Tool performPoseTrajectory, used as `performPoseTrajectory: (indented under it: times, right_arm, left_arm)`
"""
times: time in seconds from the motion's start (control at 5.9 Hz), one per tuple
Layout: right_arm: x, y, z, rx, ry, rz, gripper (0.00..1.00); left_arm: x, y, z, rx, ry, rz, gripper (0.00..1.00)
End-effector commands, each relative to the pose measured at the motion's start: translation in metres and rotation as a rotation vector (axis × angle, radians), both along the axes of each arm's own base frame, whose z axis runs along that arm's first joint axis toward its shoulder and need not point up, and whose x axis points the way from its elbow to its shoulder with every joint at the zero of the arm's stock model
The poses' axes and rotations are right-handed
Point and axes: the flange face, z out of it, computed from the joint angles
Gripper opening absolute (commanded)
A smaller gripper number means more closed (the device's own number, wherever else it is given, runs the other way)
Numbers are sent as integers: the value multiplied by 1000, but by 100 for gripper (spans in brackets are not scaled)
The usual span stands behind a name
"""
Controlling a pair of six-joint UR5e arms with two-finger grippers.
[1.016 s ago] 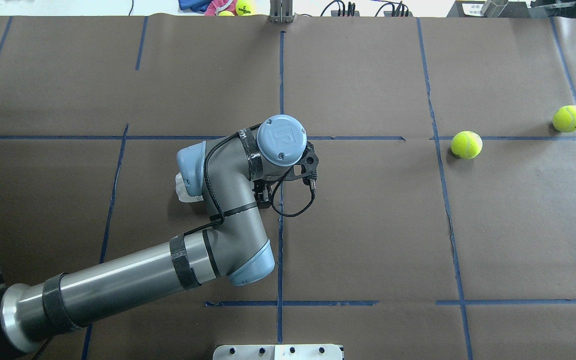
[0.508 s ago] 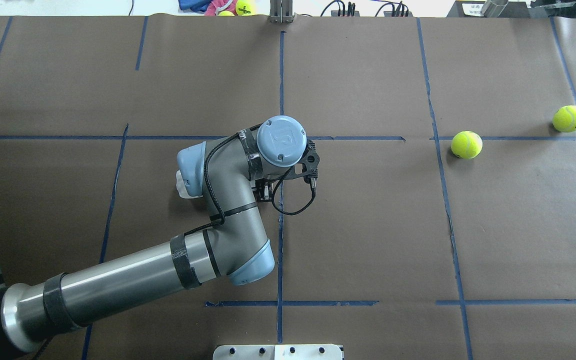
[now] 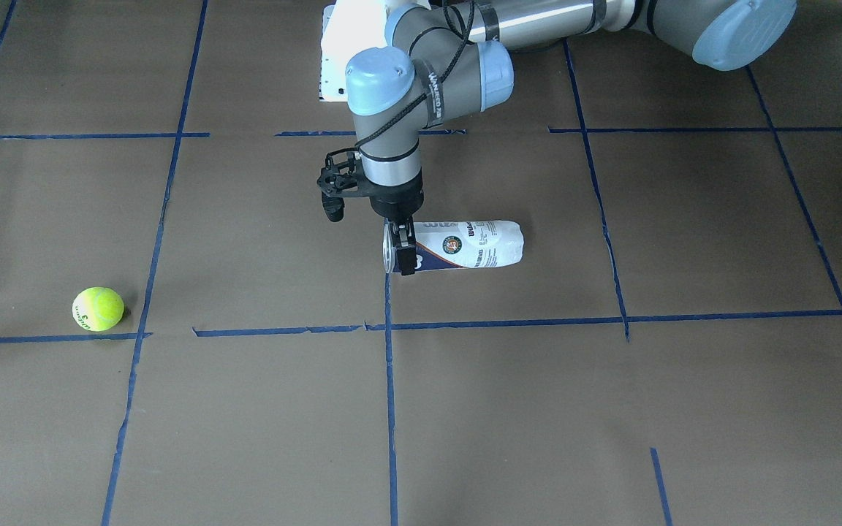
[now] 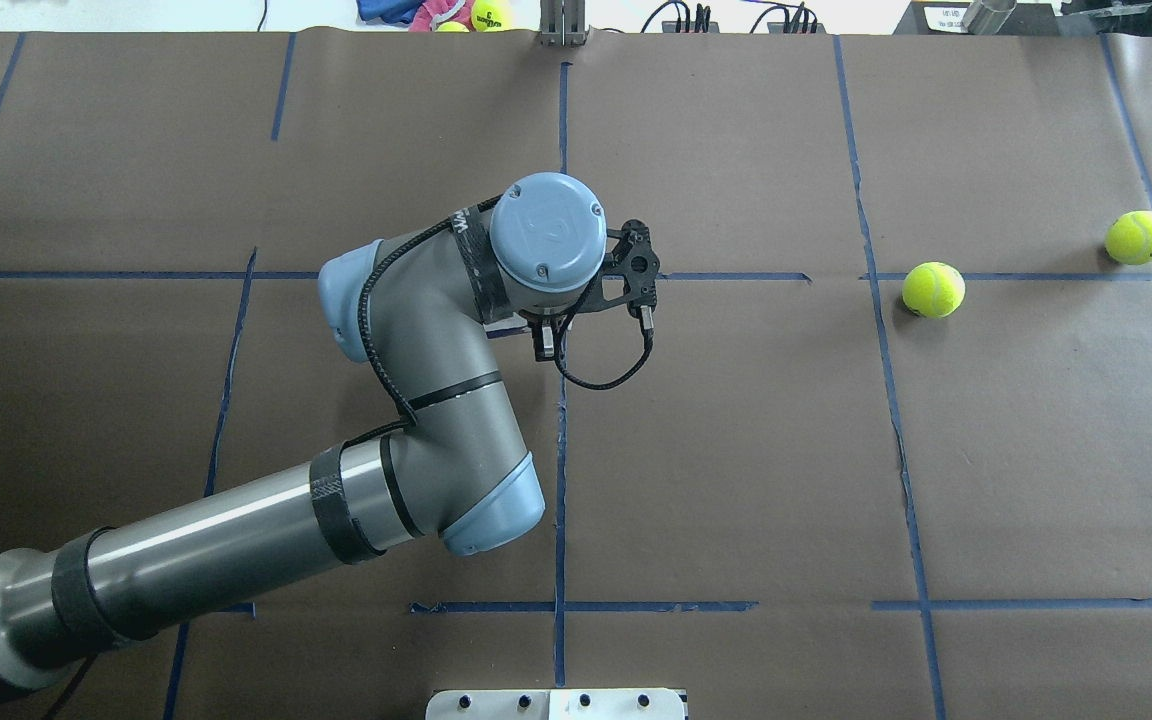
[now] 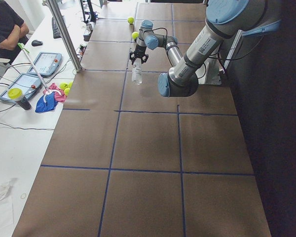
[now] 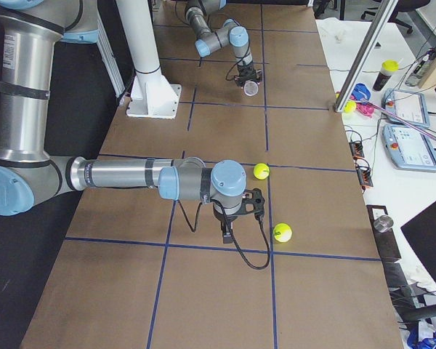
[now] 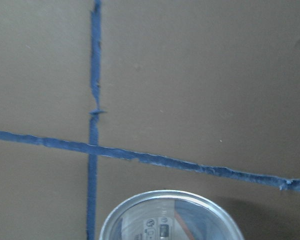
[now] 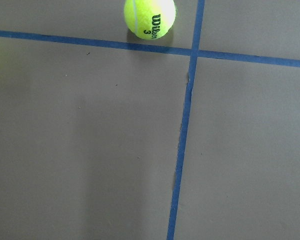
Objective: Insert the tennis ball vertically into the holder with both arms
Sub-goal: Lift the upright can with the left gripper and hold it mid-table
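The left jaws pinched the metal rim of the clear plastic tennis-ball can (image 3: 472, 245), held sideways near the middle of the brown worktop (image 3: 611, 409). A fuzzy yellow-green tennis ball (image 4: 933, 289) sat well apart on the right. We could not tell how the right jaws stood.

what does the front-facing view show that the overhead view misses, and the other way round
Only the front-facing view shows the holder, lying on its side with the left hand closed on its open end; overhead, the left arm hides it. Only the overhead view shows a second tennis ball far to the robot's right and another ball at the view's top edge. Both show the left arm and the tennis ball nearer that arm.
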Motion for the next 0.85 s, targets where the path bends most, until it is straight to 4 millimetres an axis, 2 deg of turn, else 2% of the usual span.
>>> performPoseTrajectory:
  times: [0.0, 0.17, 0.34, 0.51, 0.68]
  right_arm:
    - [-13, -12, -17, 53, -53, -24, 100]
    - [-17, -16, -22, 120, -57, -36, 100]
    - [-24, -20, -27, 159, -59, -51, 100]
    - [-30, -34, -44, 211, -61, -60, 100]
    - [-43, -60, -74, 221, -71, -41, 100]
  left_arm:
    - [-38, -4, -33, -18, 397, -161, 65]
    - [-54, 2, -25, -61, 671, -219, 65]
    - [-75, 1, -26, -58, 859, -272, 65]
    - [-90, 2, -31, -37, 1001, -335, 65]
    - [-100, 10, -6, 10, 1158, -399, 65]
